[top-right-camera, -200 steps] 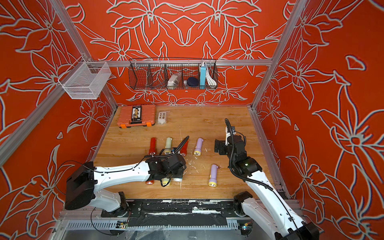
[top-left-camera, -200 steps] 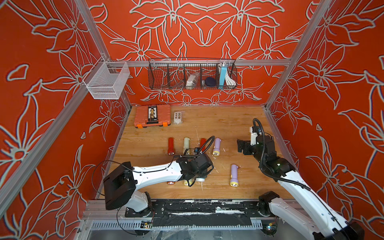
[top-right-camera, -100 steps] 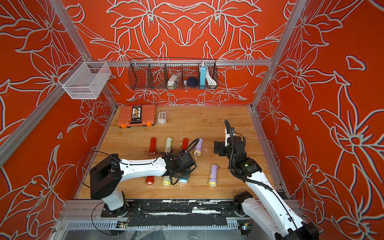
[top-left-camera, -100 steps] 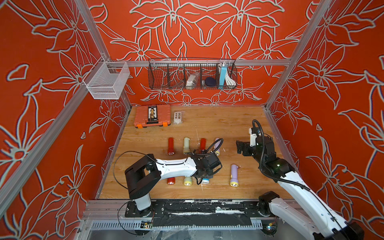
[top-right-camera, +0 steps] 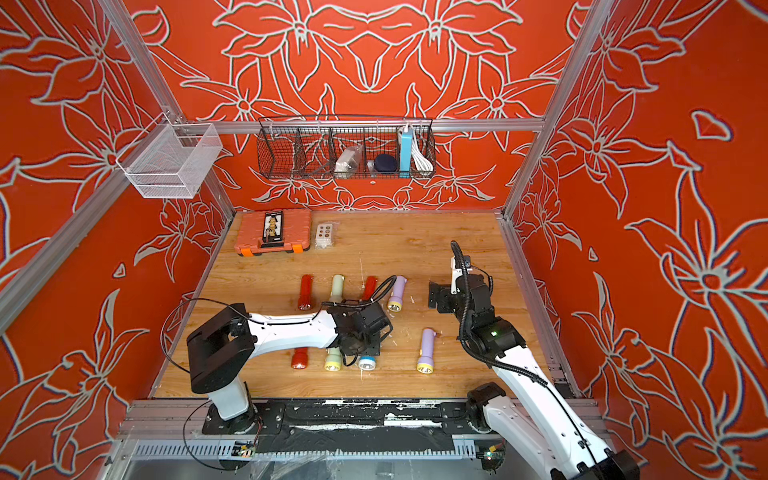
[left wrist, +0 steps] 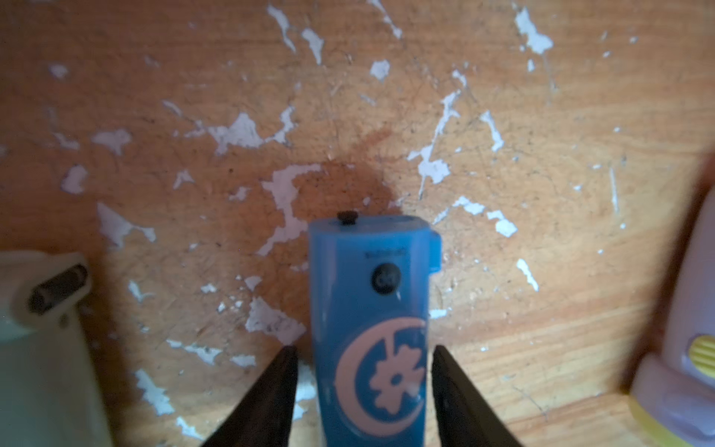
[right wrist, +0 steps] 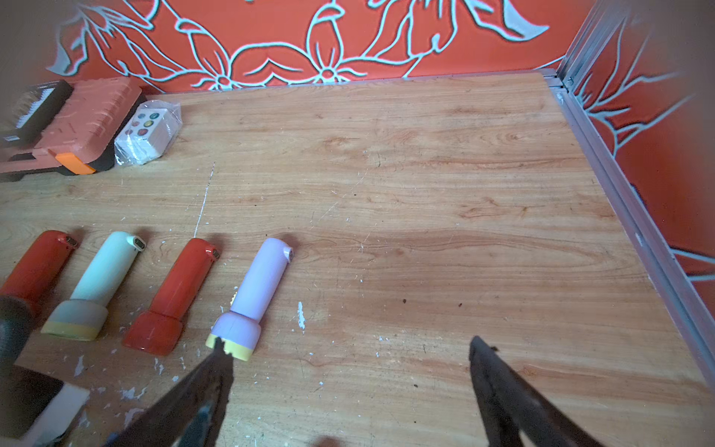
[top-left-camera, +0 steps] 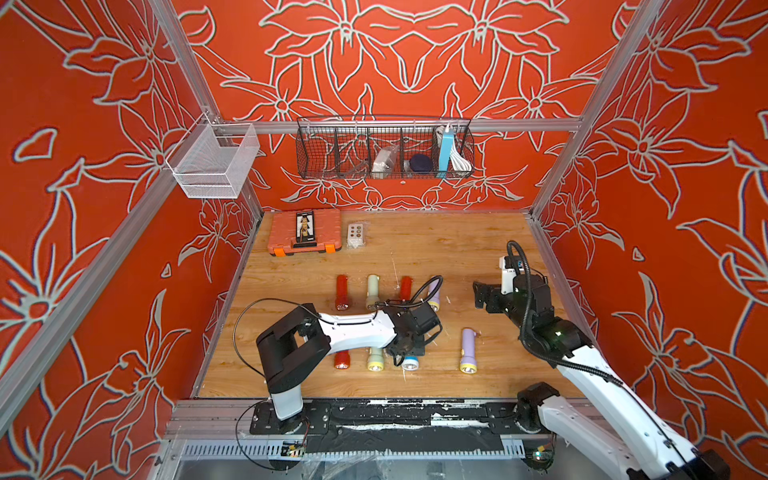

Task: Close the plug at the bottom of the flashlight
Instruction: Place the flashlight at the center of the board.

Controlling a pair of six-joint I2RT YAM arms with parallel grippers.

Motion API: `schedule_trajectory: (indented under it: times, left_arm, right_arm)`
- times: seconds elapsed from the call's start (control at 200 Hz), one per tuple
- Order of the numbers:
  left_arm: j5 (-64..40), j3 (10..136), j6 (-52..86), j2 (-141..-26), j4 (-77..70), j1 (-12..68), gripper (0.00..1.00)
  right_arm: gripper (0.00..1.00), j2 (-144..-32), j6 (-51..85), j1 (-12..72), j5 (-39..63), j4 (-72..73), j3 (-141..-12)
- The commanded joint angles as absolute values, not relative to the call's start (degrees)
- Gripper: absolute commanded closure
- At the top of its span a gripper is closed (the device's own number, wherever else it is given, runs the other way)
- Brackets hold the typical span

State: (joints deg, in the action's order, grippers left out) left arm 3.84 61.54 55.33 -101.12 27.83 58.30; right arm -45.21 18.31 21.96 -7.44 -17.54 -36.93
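A blue flashlight [left wrist: 369,309] with a moon-and-flower mark lies on the wooden table in the front row. Its head [top-left-camera: 409,364] pokes out from under my left gripper [top-left-camera: 409,345] in both top views. In the left wrist view the left gripper [left wrist: 363,348] is open. Its fingers straddle the body, with a thin gap on each side. A small dark plug nub [left wrist: 347,216] sits at the flashlight's bottom end. My right gripper [right wrist: 346,340] hovers open and empty over bare table at the right [top-left-camera: 478,293].
The front row also holds a red [top-left-camera: 341,359], a cream [top-left-camera: 375,359] and a lilac flashlight [top-left-camera: 468,350]. Behind it lies a back row of several flashlights [top-left-camera: 372,291]. An orange case [top-left-camera: 305,231] and a wrapped remote [top-left-camera: 357,235] sit at the back left. Wire baskets hang on the walls.
The left arm has folded, its elbow swinging in toward the middle. Its jaws have parted from the blue flashlight, which now lies in the front row. The right arm has stayed still.
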Motion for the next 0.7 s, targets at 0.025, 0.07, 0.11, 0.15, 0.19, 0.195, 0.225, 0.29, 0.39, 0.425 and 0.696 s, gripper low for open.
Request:
schedule_trajectory:
  times: [0.025, 0.07, 0.11, 0.15, 0.19, 0.195, 0.225, 0.29, 0.39, 0.425, 0.696]
  left_arm:
    - [3.9, 61.5, 55.6, -100.9, 28.8, 58.1, 0.24]
    - [3.9, 61.8, 55.4, -100.5, 29.1, 58.1, 0.24]
    - [3.9, 61.9, 55.2, -100.1, 29.4, 58.1, 0.24]
    - [4.2, 62.1, 54.9, -99.4, 29.7, 58.2, 0.24]
    - [4.7, 62.6, 54.4, -98.7, 30.3, 58.2, 0.25]
    - [4.8, 62.7, 54.3, -98.7, 30.5, 58.2, 0.25]
    - [5.3, 63.2, 53.8, -98.2, 30.9, 58.3, 0.25]
    - [6.4, 64.7, 52.3, -97.4, 32.4, 58.5, 0.25]
    - [7.6, 67.8, 49.9, -97.0, 34.3, 58.7, 0.25]
    - [7.7, 68.9, 49.1, -97.0, 34.7, 58.8, 0.25]
    - [5.3, 79.5, 42.1, -102.3, 35.5, 61.1, 0.26]
  right_arm:
    - [0.02, -43.7, 18.9, 21.5, -8.0, -16.6, -36.0]
    - [0.02, -43.6, 18.9, 21.5, -8.3, -16.4, -35.8]
    - [0.02, -43.5, 19.0, 21.5, -8.6, -16.0, -35.6]
    - [0.02, -43.6, 19.1, 21.5, -9.0, -15.7, -35.3]
    - [0.02, -43.8, 19.2, 21.5, -9.5, -15.6, -35.2]
    - [0.02, -43.8, 19.2, 21.5, -9.5, -15.6, -35.2]
    - [0.02, -43.9, 19.2, 21.4, -9.9, -15.5, -35.0]
    - [0.02, -43.9, 19.4, 21.4, -11.3, -15.3, -34.7]
    - [0.02, -43.6, 19.9, 21.4, -14.1, -14.6, -33.6]
    - [0.02, -43.4, 20.1, 21.3, -14.9, -14.5, -33.3]
    - [0.02, -41.8, 21.7, 20.3, -19.6, -13.8, -31.5]
